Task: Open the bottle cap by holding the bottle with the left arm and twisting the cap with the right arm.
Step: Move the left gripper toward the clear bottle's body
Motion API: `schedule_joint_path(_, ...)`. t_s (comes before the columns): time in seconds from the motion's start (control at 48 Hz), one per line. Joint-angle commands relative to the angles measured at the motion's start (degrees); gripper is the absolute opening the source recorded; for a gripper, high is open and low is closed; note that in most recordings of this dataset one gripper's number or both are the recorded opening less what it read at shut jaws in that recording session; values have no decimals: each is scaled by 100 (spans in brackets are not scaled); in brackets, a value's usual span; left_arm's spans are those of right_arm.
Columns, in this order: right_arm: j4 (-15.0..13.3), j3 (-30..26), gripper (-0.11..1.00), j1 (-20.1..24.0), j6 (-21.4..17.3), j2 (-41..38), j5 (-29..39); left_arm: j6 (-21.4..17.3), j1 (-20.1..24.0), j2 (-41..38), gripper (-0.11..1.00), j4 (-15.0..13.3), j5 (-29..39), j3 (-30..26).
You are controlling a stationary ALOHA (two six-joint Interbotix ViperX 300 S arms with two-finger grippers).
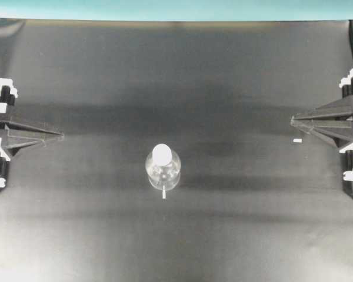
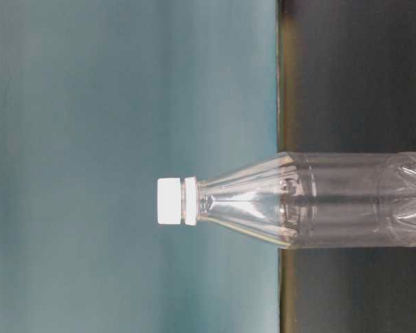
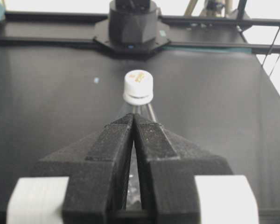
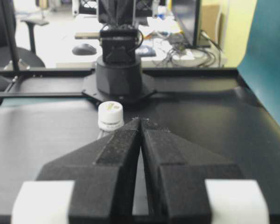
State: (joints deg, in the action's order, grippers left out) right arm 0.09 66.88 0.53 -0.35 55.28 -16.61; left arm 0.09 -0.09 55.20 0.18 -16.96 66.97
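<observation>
Clear bottle (image 1: 163, 171) upright mid-bench (image 1: 176, 70), white bottle cap (image 1: 162, 153) on, left gripper (image 1: 61, 136) at nine o'clock fully closed, empty, right gripper (image 1: 292, 121) at three o'clock likewise.

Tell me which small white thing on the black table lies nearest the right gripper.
The tiny white scrap, lying just beside the tip of the right gripper. The bottle cap and the white strip by the bottle are mid-table.

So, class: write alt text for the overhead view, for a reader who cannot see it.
A small clear bottle with a white cap stands upright near the middle of a black table. The left gripper and right gripper wait at opposite edges, jaws shut, both apart from it.
</observation>
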Motion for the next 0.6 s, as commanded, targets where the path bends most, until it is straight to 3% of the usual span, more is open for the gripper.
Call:
schedule_joint_path(0.0,26,-97,3,-79,-62,-9,-9,44,-44,-202,14,246,35,-448)
schedule_joint_path(0.062,141,-220,8,-88,-53,-44,97,-26,-26,-396,18,246,35,-712)
schedule_joint_path(0.146,185,-387,1,-97,-44,-88,369,-35,18,-659,10,246,35,-967)
schedule_joint_path(0.417,211,-668,0,-97,-62,-141,1354,-26,44,-1617,11,246,-70,-1591)
schedule_joint_path(0.479,220,-659,0,-97,-62,-132,1389,-53,18,-1828,18,246,-132,-1714)
schedule_joint_path(0.583,220,-668,0,-220,-62,-132,1371,-35,9,-2241,46,246,-431,-1951)
